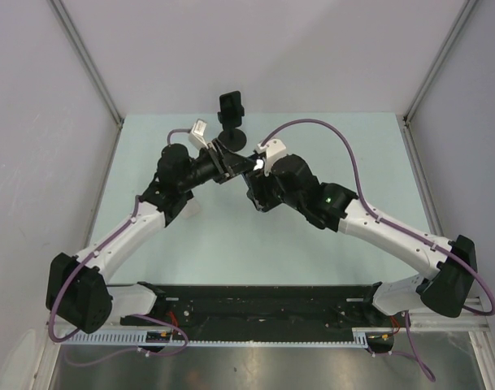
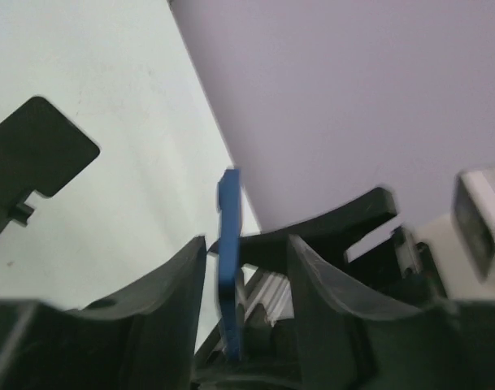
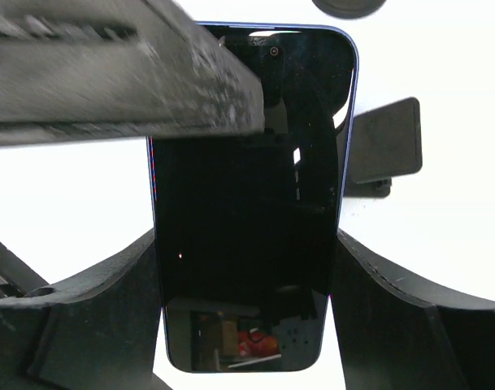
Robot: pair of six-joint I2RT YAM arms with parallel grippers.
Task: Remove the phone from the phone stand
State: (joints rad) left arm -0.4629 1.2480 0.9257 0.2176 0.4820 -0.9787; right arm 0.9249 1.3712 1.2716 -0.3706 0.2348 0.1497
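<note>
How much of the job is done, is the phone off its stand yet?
Mostly done. The phone is off the phone stand, which stands bare beyond the arms. In hand: the right gripper pinches the phone's sides, while the left gripper straddles its edge with a gap. Left: probably just setting it down.

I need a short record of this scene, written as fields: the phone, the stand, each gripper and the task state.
phone: off the stand, dark screen, blue rim, held between the two arms
phone stand: black, empty, at the far middle of the table
right gripper: shut on the phone, fingers against its two long sides
left gripper: open, fingers on either side of the phone's thin edge, with a gap on one side
task state: phone out of the stand, not yet put down
</note>
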